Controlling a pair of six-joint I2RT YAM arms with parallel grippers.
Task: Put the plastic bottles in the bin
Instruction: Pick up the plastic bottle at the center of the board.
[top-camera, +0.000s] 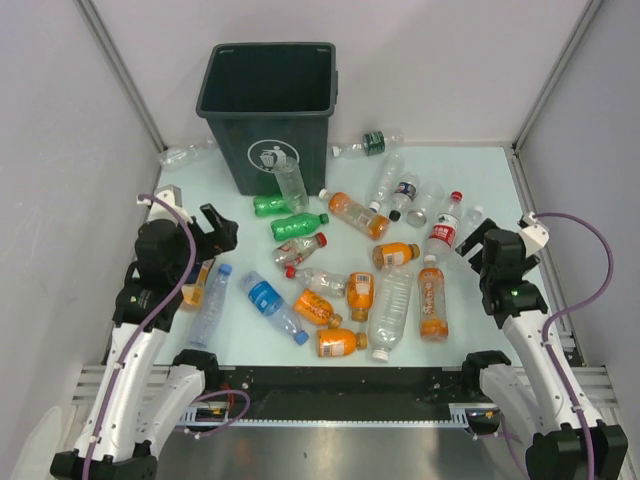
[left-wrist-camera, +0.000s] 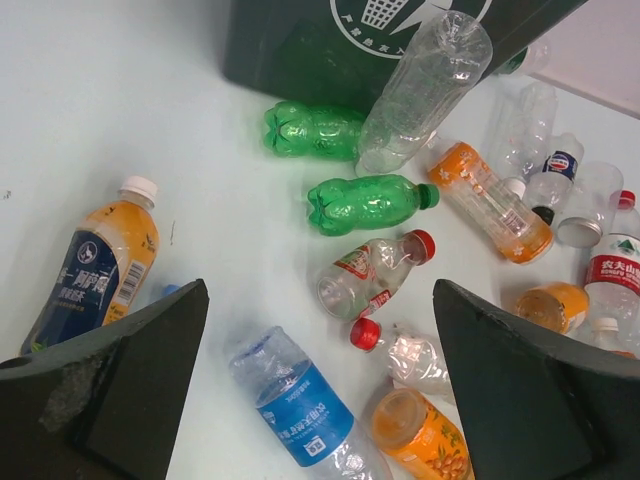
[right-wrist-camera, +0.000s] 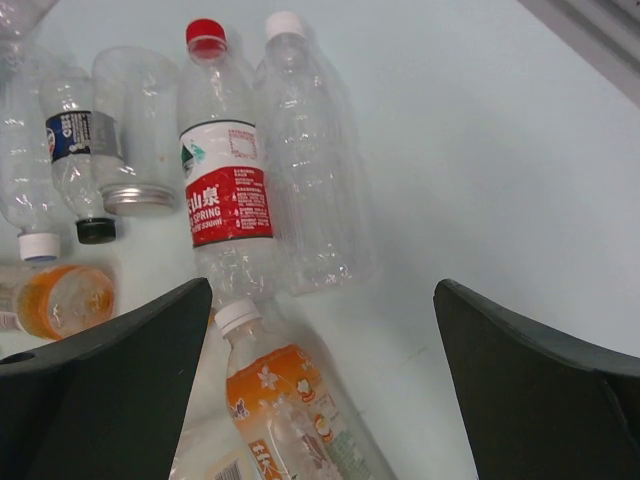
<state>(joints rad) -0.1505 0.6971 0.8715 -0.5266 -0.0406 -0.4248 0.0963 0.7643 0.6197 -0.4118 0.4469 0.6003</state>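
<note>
Claws first, since they sit closest to me: the left claw (top-camera: 212, 238) hangs spread wide over the left side of the desk (top-camera: 495, 185) with nothing in it. The right claw (top-camera: 478, 241) is spread and empty over the right side. I read that as each arm covering its own half of the pile, ready to pick.

The plastic bottles (top-camera: 360, 292) lie scattered on their sides across the middle, none of them gripped. Just beside the left claw there's a dark-labelled orange bottle (left-wrist-camera: 95, 265). On that wrist camera a blue-labelled bottle (left-wrist-camera: 300, 405) lies low in the gap between the fingers. The right wrist camera looks down on a red-labelled bottle (right-wrist-camera: 225, 190), with an orange one's cap right at its base.

Further out, two green bottles (top-camera: 298, 224) lie near the foot of the bin (top-camera: 235, 130). A clear bottle (top-camera: 291, 183) leans on the bin's front wall, which props it up. The bin stands at the far end of the desk, left of centre. Its inside is dark from above, so it may hold bottles or none; I can't tell.

A pale bottle beside the bin's left wall barely shows against the desk. The clear ones on the right overlap, so I won't count them. The left wrist view cuts the bin off through its pictogram.
</note>
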